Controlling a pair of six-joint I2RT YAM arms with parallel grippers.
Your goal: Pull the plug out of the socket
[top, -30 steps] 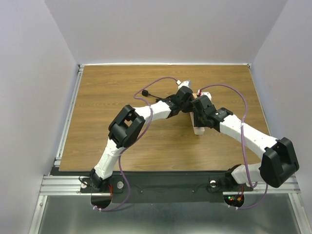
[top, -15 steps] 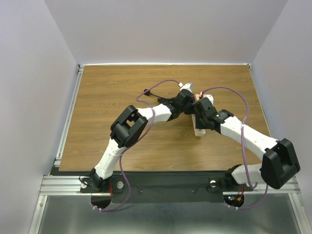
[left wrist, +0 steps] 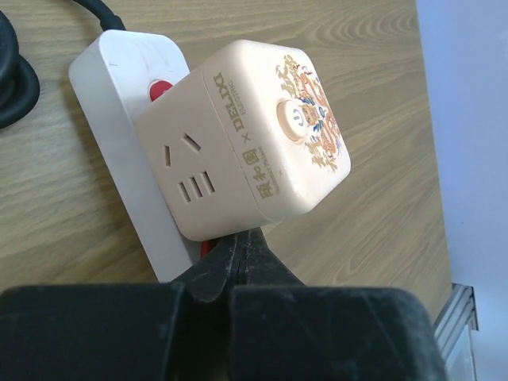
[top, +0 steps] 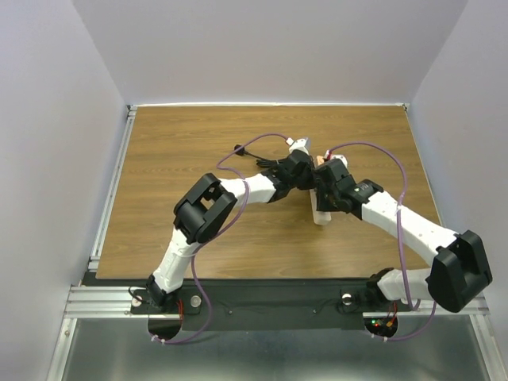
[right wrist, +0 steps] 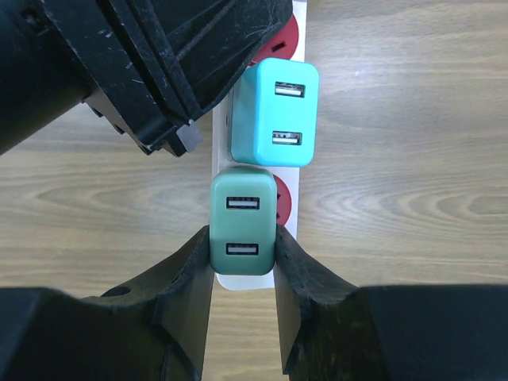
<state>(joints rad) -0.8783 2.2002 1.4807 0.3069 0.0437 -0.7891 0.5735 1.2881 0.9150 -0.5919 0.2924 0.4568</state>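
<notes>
Shifting only slightly over the last second, both wrists are crowding over the strip, which is lying right of table centre. Its near end is sitting about where it was. Reading that as reach done, grasp set, plug already pulled off its outlet.

Right gripper is clamping the green plug, one finger touching each side. Plug is out of its outlet, held above the strip's near end. Left gripper is looking pinched closed with nothing clearly between the tips. It is pointing down at the strip just beside the cube, probably bracing the strip, but its own fingers are hiding the contact.

Teal plug is sitting in the next outlet, just beside the green one. Cube is occupying the far end by the cord. In the right wrist view the left gripper body is hanging just beside the teal plug.

Teal plug is leaving little room on that side and the two grippers are working close, so a tilted lift is risking a bump. Strip is lying loose on the table, so it was likely to rise with the plug unless held down.
</notes>
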